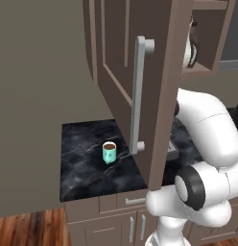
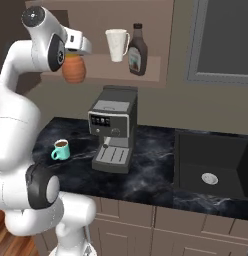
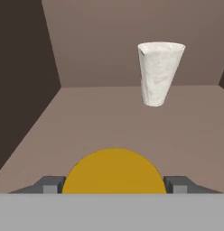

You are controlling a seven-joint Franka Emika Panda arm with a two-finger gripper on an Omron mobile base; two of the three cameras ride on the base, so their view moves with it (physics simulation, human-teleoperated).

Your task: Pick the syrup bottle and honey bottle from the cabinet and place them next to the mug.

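Observation:
The squat orange honey bottle [image 2: 74, 71] hangs under my gripper [image 2: 73, 56] at the left end of the cabinet shelf [image 2: 103, 67]. In the hand view its yellow top [image 3: 114, 173] fills the gap between my fingertips [image 3: 50, 185], and my gripper [image 3: 114, 186] is shut on it. The tall dark syrup bottle [image 2: 138, 50] stands upright further right on the shelf. The teal mug [image 2: 61, 149] with dark liquid sits on the black counter, left of the coffee machine; the left base view shows the mug [image 1: 109, 152] beyond the open cabinet door [image 1: 159, 72].
A white cup [image 2: 117, 45] stands on the shelf between the honey bottle and the syrup bottle, and shows ahead as the white cup [image 3: 160, 72] in the hand view. A coffee machine [image 2: 113, 127] stands below the shelf. A sink [image 2: 211, 165] lies to the right.

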